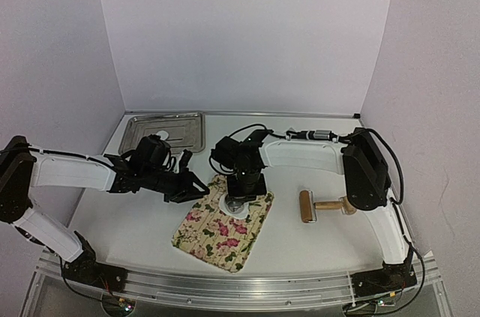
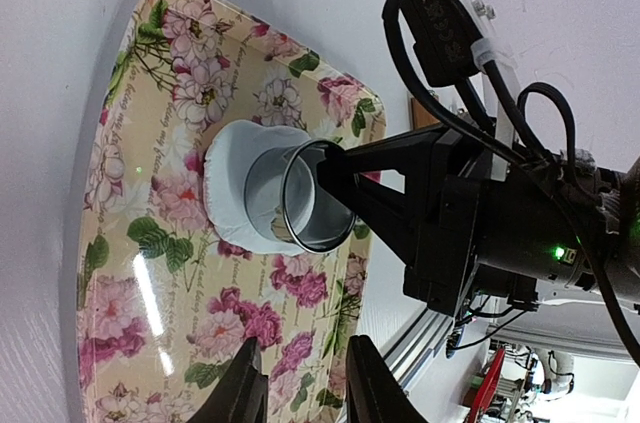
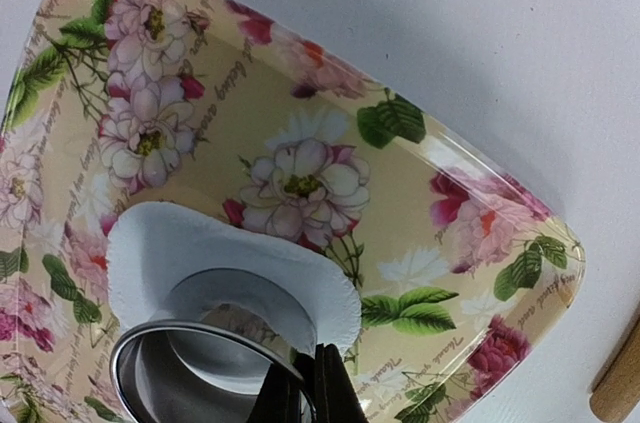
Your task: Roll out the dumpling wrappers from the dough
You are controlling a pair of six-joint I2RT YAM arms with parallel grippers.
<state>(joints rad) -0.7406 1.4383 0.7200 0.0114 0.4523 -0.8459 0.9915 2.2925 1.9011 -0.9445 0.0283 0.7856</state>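
The right end effector (image 3: pixel 300 388) was clamped shut on the wall of the ring cutter (image 2: pixel 268 193), which stood on the white dough (image 3: pixel 200 243) in the middle of the floral tray (image 3: pixel 420 193). The left end effector (image 2: pixel 308 388) hung part open astride the tray's rim, not visibly pinching it. A clean wrapper probably called for pressing straight down with a slight twist on a steadied tray, then lifting squarely.

I see a white table (image 1: pixel 315 253) boxed in by three plain pale walls: the back wall (image 1: pixel 247 32), the left wall (image 1: pixel 52 47), the right wall (image 1: pixel 442 55); an aluminium rail (image 1: pixel 240 291) runs along its near edge; the light is soft and even, shadows faint.
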